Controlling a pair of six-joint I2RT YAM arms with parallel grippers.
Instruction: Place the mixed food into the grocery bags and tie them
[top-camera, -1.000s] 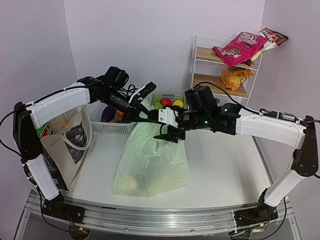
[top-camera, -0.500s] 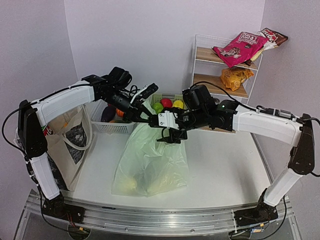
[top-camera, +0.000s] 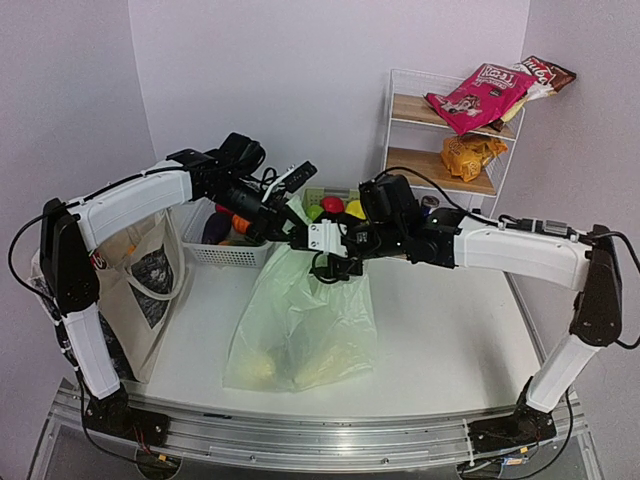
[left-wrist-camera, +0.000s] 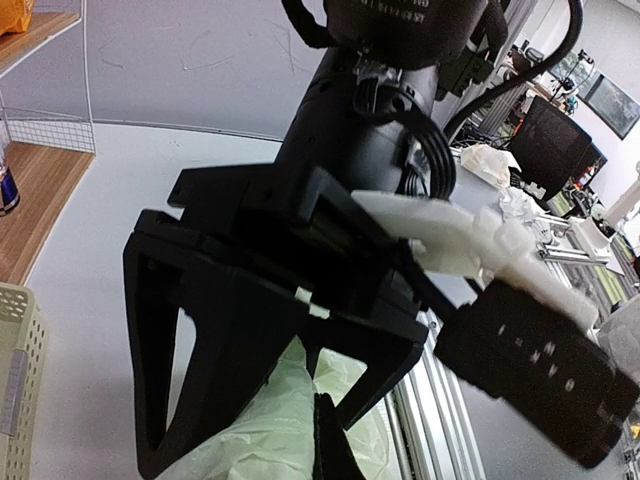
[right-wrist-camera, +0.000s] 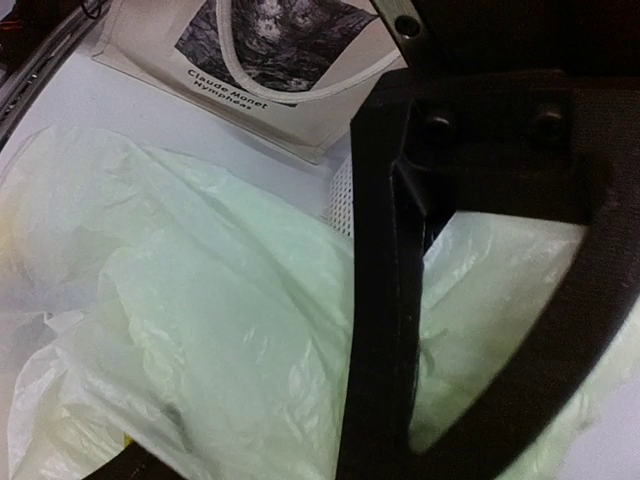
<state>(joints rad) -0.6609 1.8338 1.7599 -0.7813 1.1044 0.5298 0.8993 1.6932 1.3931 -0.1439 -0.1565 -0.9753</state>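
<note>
The pale-green plastic bag (top-camera: 300, 320) lies on the table with its top drawn up to the left. My left gripper (top-camera: 288, 224) is shut on the bag's handle; in the left wrist view its tip (left-wrist-camera: 326, 432) meets the plastic (left-wrist-camera: 250, 435). My right gripper (top-camera: 335, 264) hovers at the bag's neck, open, its fingers (right-wrist-camera: 378, 300) set wide with bag plastic (right-wrist-camera: 200, 320) between them. Something yellow (top-camera: 258, 370) shows through the bag's bottom. The beige tote (top-camera: 140, 275) stands at the left, its print panel (right-wrist-camera: 270, 45) also in the right wrist view.
A white basket (top-camera: 222, 250) and a green basket (top-camera: 322, 192) holding red, yellow and green fruit stand behind the bag. A wire shelf (top-camera: 400, 130) at the back right carries pink (top-camera: 478, 95) and orange (top-camera: 468, 155) snack packets. A blue can (left-wrist-camera: 7, 186) stands on it.
My right gripper has shifted left, closer to the left gripper at the bag's neck. The left gripper has stayed in place, still holding the handle.
</note>
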